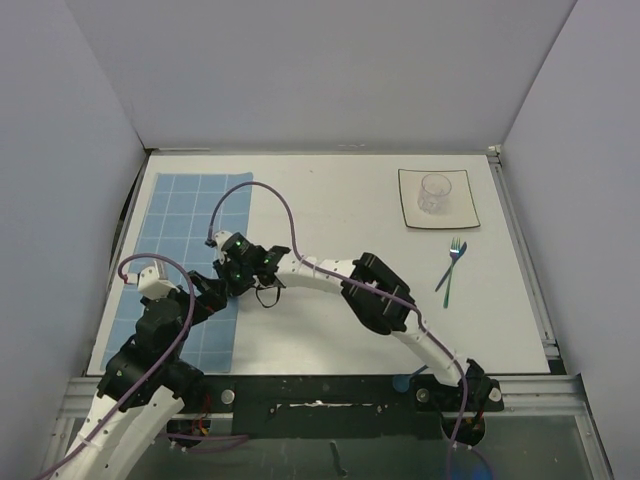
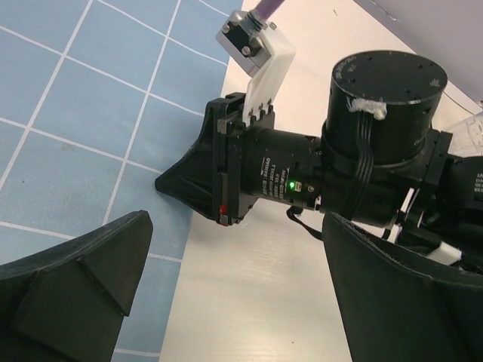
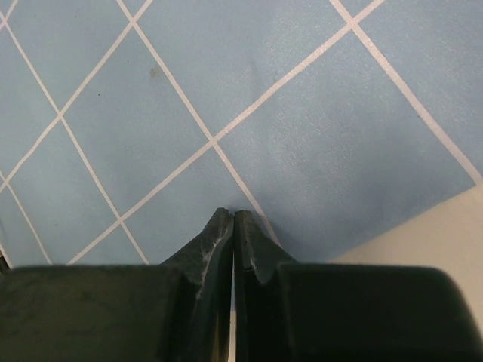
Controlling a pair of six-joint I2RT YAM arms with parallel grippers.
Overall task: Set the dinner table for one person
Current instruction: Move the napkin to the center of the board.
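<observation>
The dinner table (image 1: 330, 330) fills the scene, with a blue placemat (image 1: 185, 215) at its left. The right gripper (image 3: 232, 217), jaws pressed together, rests its tips by the placemat's right edge. Just beside it the left gripper (image 2: 235, 234) gapes wide, holding nothing.

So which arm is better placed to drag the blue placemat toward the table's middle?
Right, probably: the right gripper is shut with its tips down on the placemat near its edge. The left gripper hangs open beside it, gripping nothing.

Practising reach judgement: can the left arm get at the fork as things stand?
Probably not: the fork lies far right, and the right arm stretches across between it and the left arm.
</observation>
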